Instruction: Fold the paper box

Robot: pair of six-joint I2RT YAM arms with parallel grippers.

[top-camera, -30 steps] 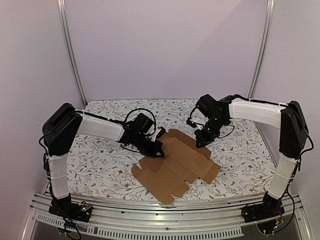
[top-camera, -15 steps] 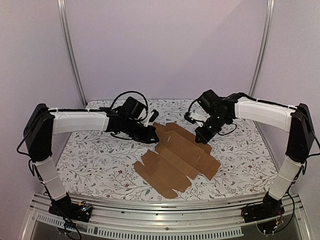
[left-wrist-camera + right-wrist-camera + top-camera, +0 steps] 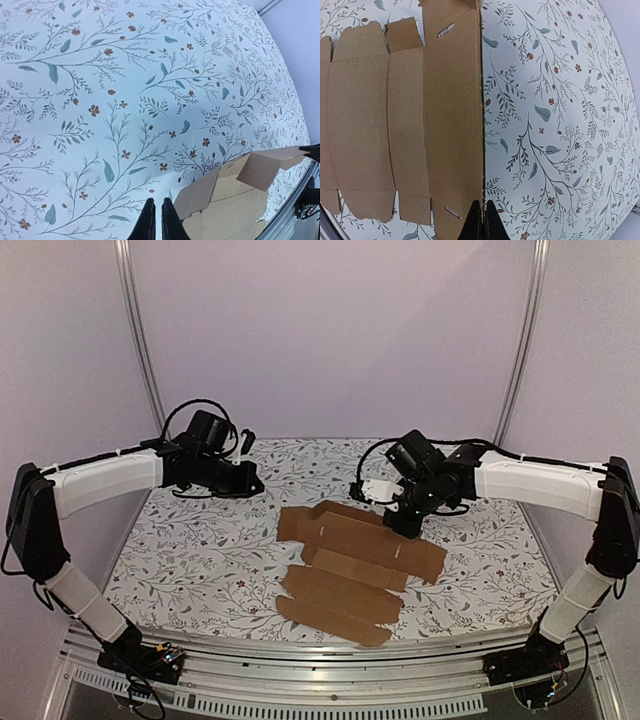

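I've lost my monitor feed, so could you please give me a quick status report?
Left pincer shut, empty, off the box. Right pincer shut at the far edge of the paper box. Box unfolded, mostly flat. Nothing in the way.

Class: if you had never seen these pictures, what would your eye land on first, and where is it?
First the paper box, a flat brown die-cut sheet lying mid-table on the flowered cloth. Next the right tool, shut at the sheet's far edge. The left tool hangs off to the left, away from the cardboard.
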